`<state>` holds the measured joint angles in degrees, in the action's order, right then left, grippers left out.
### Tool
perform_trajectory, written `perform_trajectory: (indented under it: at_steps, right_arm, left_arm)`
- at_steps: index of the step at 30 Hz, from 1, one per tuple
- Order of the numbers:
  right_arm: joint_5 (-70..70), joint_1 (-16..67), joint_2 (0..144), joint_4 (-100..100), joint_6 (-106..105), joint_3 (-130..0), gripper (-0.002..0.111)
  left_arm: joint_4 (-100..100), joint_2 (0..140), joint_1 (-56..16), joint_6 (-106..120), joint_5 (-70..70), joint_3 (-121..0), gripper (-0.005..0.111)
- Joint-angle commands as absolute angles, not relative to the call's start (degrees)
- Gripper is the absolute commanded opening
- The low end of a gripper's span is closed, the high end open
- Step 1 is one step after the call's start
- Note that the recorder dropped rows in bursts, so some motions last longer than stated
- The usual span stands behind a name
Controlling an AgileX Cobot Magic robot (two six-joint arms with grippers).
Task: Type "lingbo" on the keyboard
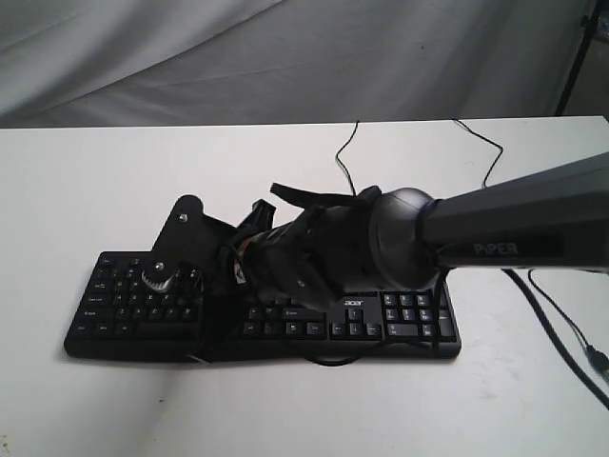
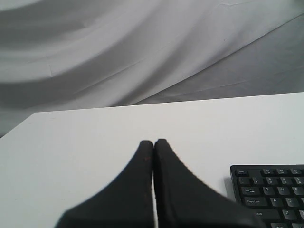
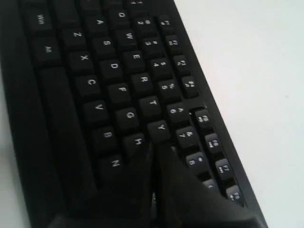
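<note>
The black keyboard [image 1: 400,319] lies on the white table, near its front and about the middle. My right arm reaches in from the right across it. The right gripper [image 1: 221,290] is dark against the keys, hard to make out there. In the right wrist view the right gripper [image 3: 154,146] is shut with nothing in it. Its tips are down on the keyboard [image 3: 114,66] just past the H and Y keys; whether a key is pressed I cannot tell. The left gripper [image 2: 153,141] is shut and empty over bare table. The keyboard's Esc corner [image 2: 270,190] shows beside it.
A black bracket with a silver knob [image 1: 157,276] stands over the keyboard's left half; which arm it belongs to is unclear. Thin black cables [image 1: 347,152] run back across the white table [image 1: 95,171]. More cable [image 1: 571,333] trails at the right. A grey drape hangs behind.
</note>
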<state>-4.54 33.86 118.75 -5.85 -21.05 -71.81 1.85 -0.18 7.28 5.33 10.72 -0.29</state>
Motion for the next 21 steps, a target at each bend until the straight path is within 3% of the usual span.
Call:
perform_trajectory:
  at_steps: [1, 21]
  right_arm:
    - [-5.0, 35.4, 118.2, -5.3, -20.8, -71.8, 0.0]
    - [-2.9, 36.0, 120.6, -5.3, -20.5, -71.8, 0.0]
  left_arm:
    - [1.8, 0.0, 7.1, 5.2, 10.5, 0.0, 0.001]
    - [1.8, 0.0, 7.1, 5.2, 10.5, 0.0, 0.001]
